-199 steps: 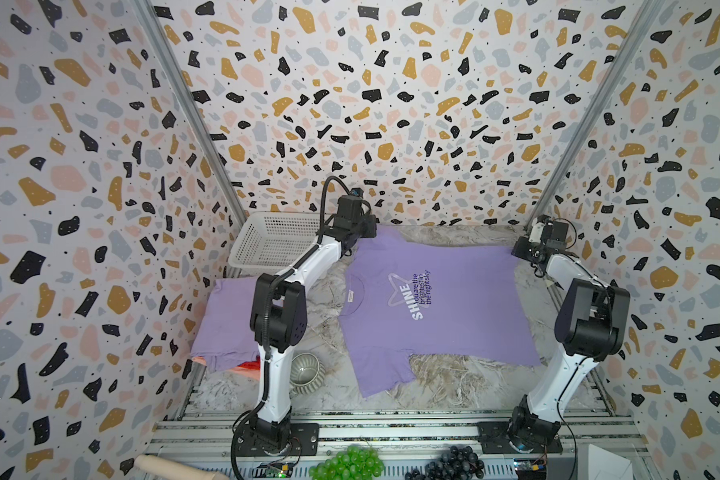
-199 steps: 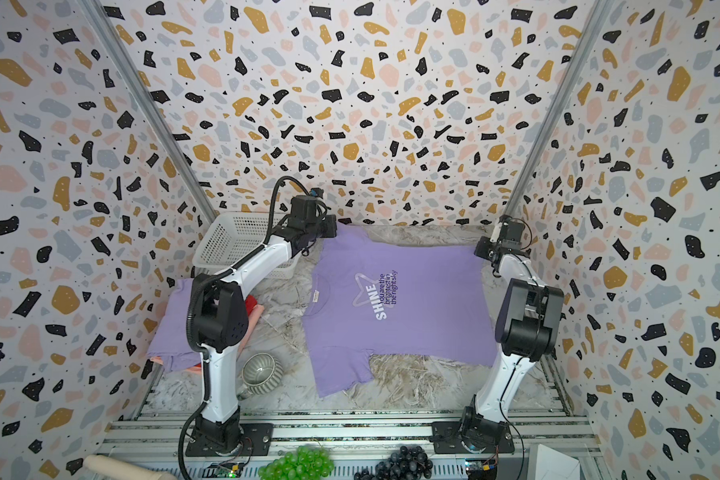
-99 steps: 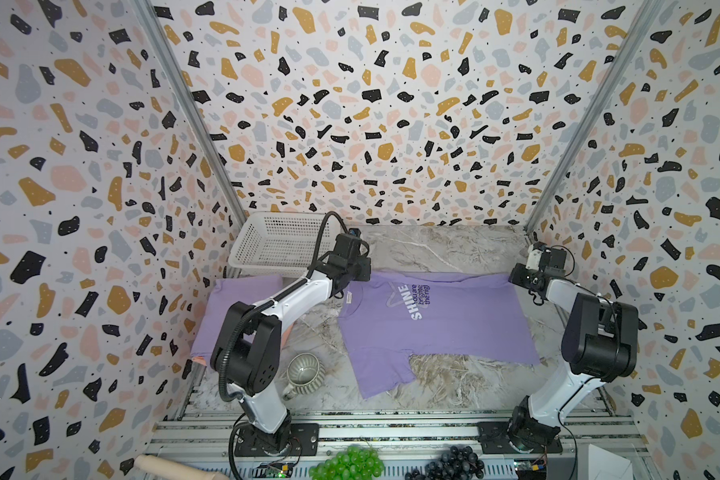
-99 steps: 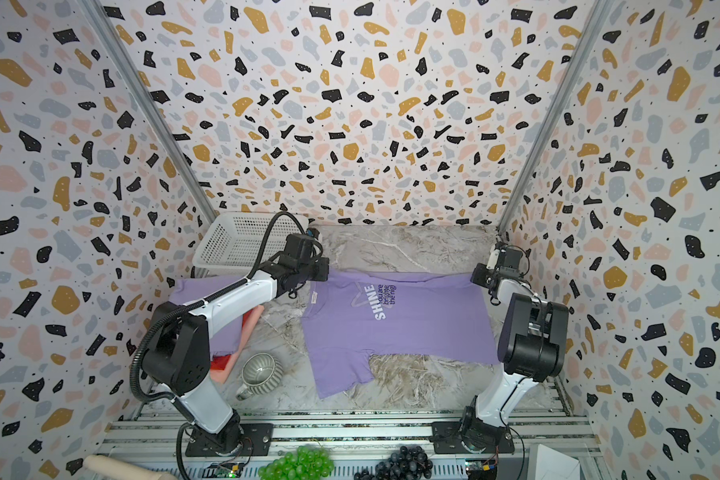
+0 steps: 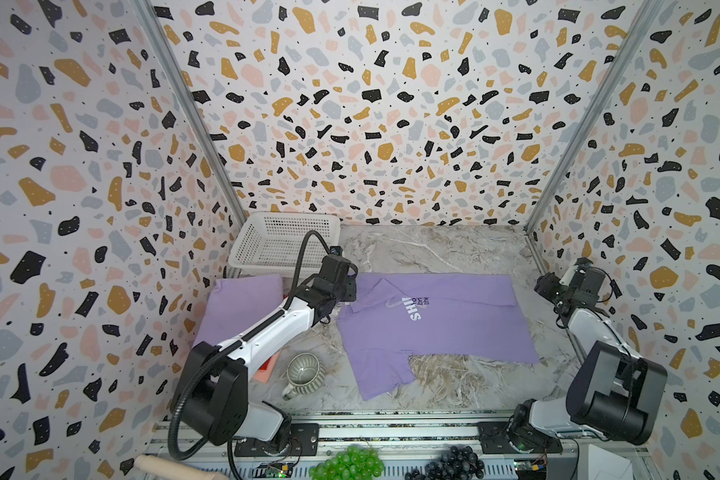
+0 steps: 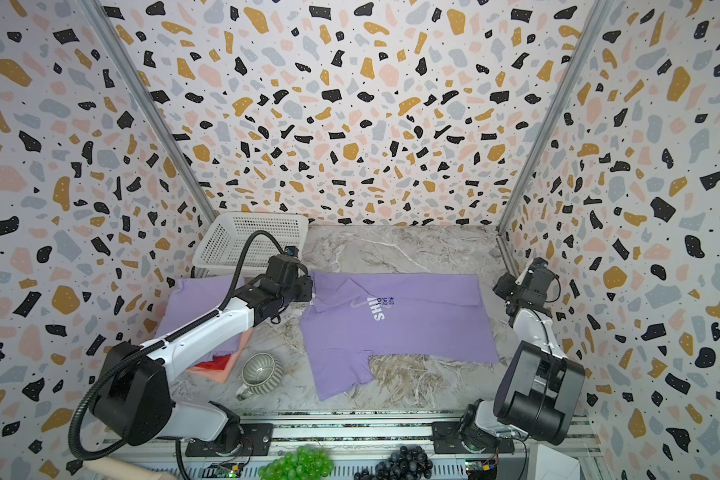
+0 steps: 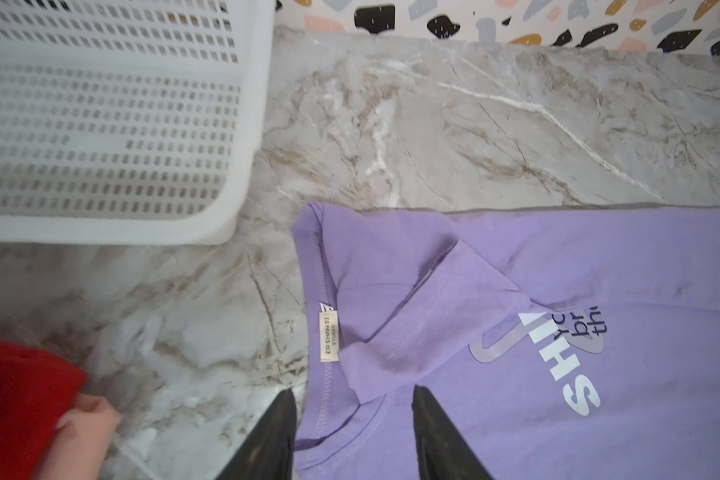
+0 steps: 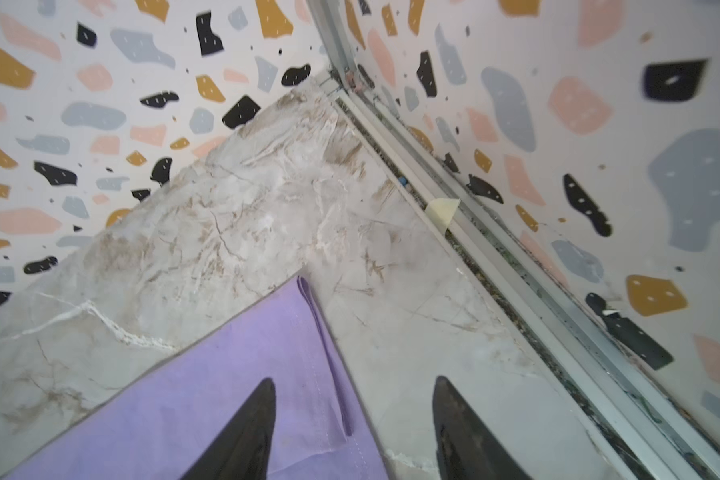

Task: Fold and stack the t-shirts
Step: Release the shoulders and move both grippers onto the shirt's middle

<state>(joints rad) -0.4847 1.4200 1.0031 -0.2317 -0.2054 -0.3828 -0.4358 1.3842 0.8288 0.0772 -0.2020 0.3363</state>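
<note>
- While left claw [image 7: 353, 390] at collar [image 7: 313, 266] and right claw [image 8: 355, 379] at hem corner [image 8: 308, 316] sit spread, lavender cloth "SHINE" t-shirt [image 5: 433, 324] lies mid-frame on marble worktop [image 5: 433, 249], upper edge folded.
- Step: mid-fold. Next, likely: return to folded upper edge.

Both end effectors [image 7: 352, 390] [image 8: 354, 379] raised; jaws apart

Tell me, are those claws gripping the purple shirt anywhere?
Nothing is held. Both stand open over the purple SHINE t-shirt: left gripper at its collar, right gripper at a hem corner.
</note>
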